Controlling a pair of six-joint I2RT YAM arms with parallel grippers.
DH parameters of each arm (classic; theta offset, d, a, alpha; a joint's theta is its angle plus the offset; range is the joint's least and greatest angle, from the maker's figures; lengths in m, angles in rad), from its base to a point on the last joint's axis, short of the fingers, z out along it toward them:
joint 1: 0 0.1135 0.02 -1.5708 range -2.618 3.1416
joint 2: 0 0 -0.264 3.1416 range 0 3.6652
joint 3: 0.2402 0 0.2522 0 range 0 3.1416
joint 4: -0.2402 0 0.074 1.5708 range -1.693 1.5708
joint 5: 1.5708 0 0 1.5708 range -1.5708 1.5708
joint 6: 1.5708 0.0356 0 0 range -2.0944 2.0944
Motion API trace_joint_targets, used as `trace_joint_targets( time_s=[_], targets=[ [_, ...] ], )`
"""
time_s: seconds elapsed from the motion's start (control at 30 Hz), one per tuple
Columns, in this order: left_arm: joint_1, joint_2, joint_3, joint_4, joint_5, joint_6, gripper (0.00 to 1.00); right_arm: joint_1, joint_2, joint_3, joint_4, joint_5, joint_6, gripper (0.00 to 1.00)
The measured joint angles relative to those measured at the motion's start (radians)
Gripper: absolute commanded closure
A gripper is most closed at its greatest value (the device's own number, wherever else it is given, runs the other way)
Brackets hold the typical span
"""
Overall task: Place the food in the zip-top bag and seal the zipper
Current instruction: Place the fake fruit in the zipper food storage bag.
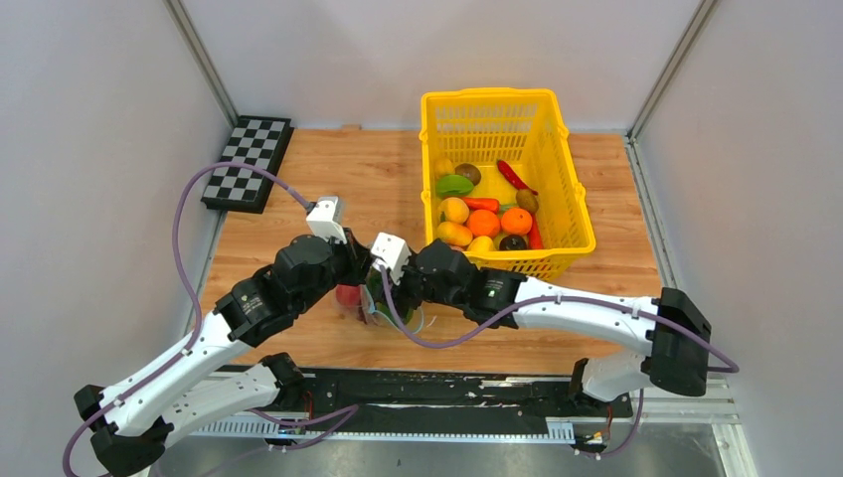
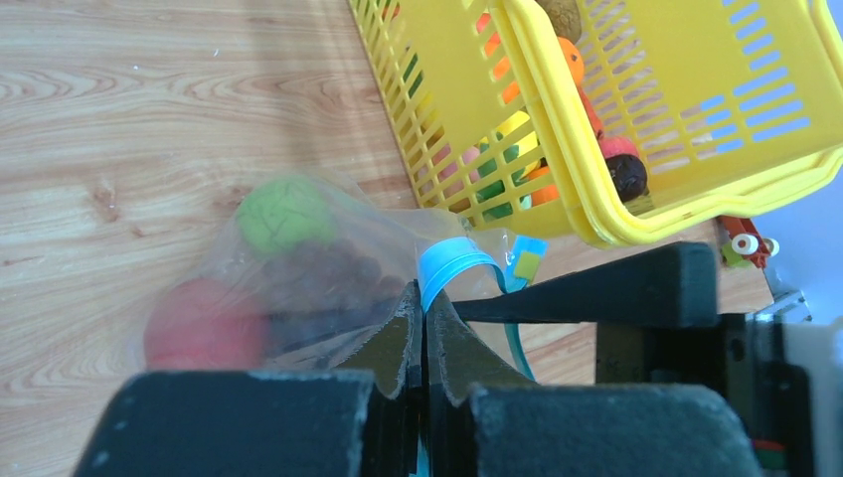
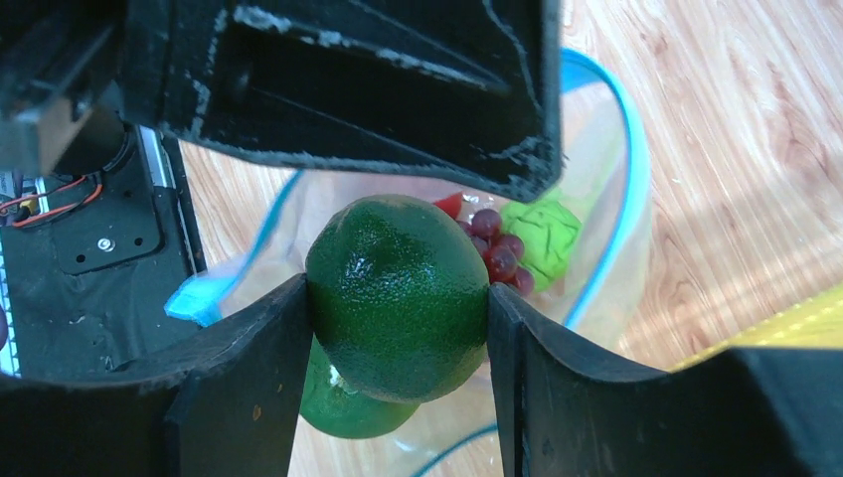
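The clear zip-top bag hangs open just in front of the arm bases, between both grippers. My left gripper is shut on the bag's mouth at the teal-blue zipper and holds it up. Through the plastic I see a red fruit, dark grapes and a light green piece. My right gripper is shut on a dark green lime, held over the open mouth ringed by the zipper. Grapes, a light green piece and another green fruit lie inside below it.
A yellow mesh basket with several fruits and vegetables stands at the back right, close behind the bag; its corner shows in the left wrist view. A black-and-white checkerboard lies at the back left. The black base rail runs along the near edge.
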Motion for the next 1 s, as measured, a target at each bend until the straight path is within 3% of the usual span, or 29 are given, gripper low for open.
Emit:
trace_joint_targets(
  time_s=[0.13,0.3,0.5,0.6,0.67,0.8,1.0],
  targets=[
    [0.0,0.0,0.0,-0.001,-0.001,0.0,0.98,0.0,0.053,0.0,0.055,-0.013,-0.038,0.49],
    [0.0,0.0,0.0,-0.003,-0.009,0.0,0.98,0.0,0.085,-0.004,0.095,0.029,-0.079,0.25],
    [0.0,-0.008,0.0,-0.003,-0.027,0.0,0.97,-0.006,0.027,-0.064,0.135,0.025,-0.078,0.22],
    [0.0,-0.008,0.0,-0.003,-0.031,0.0,0.98,-0.009,-0.012,-0.08,0.135,0.005,-0.061,0.26],
    [0.0,-0.008,0.0,-0.003,-0.033,0.0,0.97,-0.01,-0.026,-0.086,0.131,-0.01,-0.052,0.4],
    [0.0,-0.008,0.0,-0.003,-0.038,0.0,0.97,-0.018,-0.031,-0.086,0.126,-0.035,-0.029,0.58],
    [0.0,-0.005,0.0,-0.003,-0.041,0.0,0.97,-0.021,0.001,-0.085,0.1,-0.029,-0.006,0.61]
  ],
)
